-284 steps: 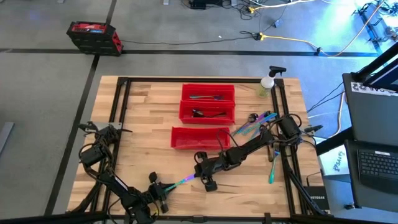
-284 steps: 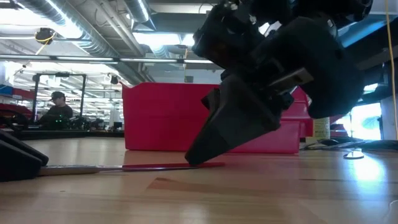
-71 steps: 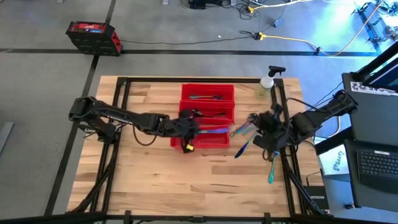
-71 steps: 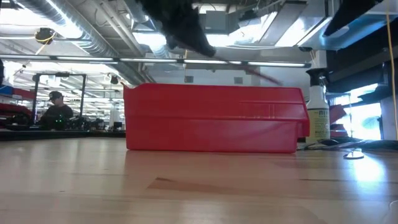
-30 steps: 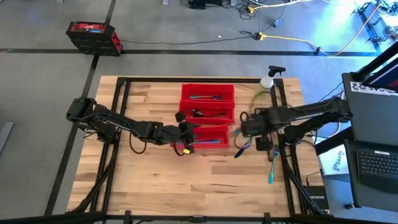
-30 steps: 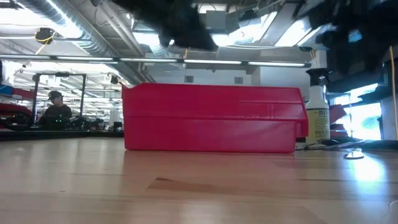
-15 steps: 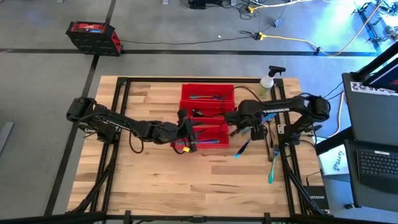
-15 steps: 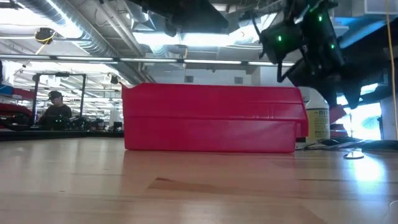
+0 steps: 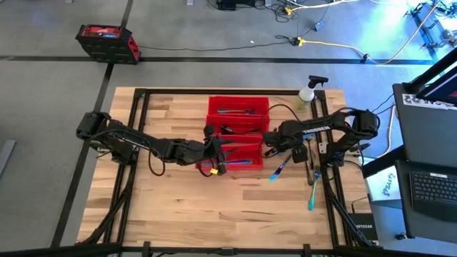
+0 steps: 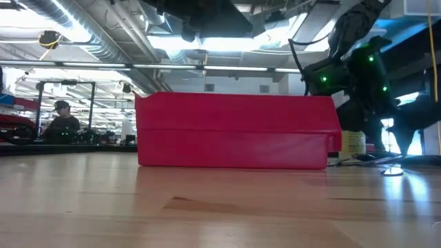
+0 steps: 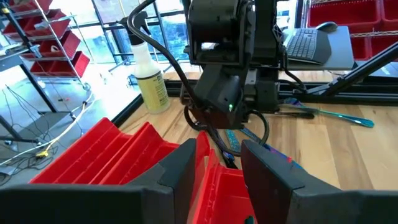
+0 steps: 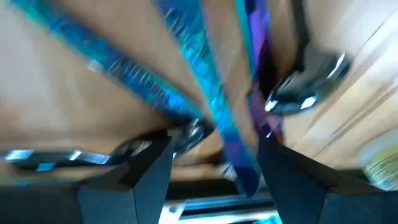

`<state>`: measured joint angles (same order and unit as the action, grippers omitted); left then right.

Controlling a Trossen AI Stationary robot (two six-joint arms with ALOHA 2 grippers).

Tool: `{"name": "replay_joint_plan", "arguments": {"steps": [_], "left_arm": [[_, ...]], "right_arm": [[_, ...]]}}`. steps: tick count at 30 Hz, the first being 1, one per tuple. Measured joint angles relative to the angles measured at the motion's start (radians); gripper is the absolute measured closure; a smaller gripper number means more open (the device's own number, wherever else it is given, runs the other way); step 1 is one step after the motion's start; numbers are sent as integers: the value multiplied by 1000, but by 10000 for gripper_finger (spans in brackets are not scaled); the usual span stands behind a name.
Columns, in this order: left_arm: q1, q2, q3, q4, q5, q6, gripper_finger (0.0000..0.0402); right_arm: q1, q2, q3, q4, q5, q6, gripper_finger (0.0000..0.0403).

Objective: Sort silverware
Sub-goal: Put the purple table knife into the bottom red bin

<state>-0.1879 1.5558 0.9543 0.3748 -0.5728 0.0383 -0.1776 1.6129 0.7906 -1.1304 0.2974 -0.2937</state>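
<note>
- Reaching down at the centre-right of the high view, the right gripper [image 9: 270,151] hangs over the loose silverware pile [image 9: 280,165] that lies on the counter [image 9: 178,207] just right of the nearest red bin [image 9: 239,164].
- Its own wrist view shows several iridescent pieces [image 12: 205,99] directly below and between the jaws, which stand spread with a gap between them; nothing is pinched yet, though they look close enough to begin closing.
- Those pieces cross one another, most with their long axes running steeply across that wrist picture, roughly at right angles to the jaw gap, so closing should catch a handle across its width. I cannot tell which piece would be taken, as they overlap.
- In the high view, one blue piece of the pile runs on a diagonal, from lower left to upper right, its lower end towards the frame's bottom.
- A separate teal piece [image 9: 313,193] lies well apart to the lower right, long axis near vertical in the frame.
- The right arm is clearly the nearer one to the pile.
- The left gripper [image 9: 216,158] sits at the left end of the nearest red bin, above a piece [image 9: 239,163] lying lengthwise inside it; its jaws are parted and hold nothing.
- The two farther red bins [image 9: 238,118] already carry sorted pieces lying lengthwise, left to right.
</note>
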Motion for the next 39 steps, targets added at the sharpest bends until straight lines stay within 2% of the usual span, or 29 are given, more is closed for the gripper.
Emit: {"name": "replay_joint_plan", "arguments": {"steps": [15, 27, 31, 39], "left_arm": [[1, 0, -1, -52, 0, -11, 288], [19, 0, -1, -52, 0, -30, 288], [26, 0, -1, -53, 0, -39, 288], [25, 0, -1, -67, 0, -43, 288]], "right_arm": [[-6, -12, -123, 104, 24, -33, 182], [-122, -32, -119, 113, 8, -55, 183], [-150, -33, -119, 129, -15, -103, 207], [-164, -33, -119, 137, -22, -126, 291]]}}
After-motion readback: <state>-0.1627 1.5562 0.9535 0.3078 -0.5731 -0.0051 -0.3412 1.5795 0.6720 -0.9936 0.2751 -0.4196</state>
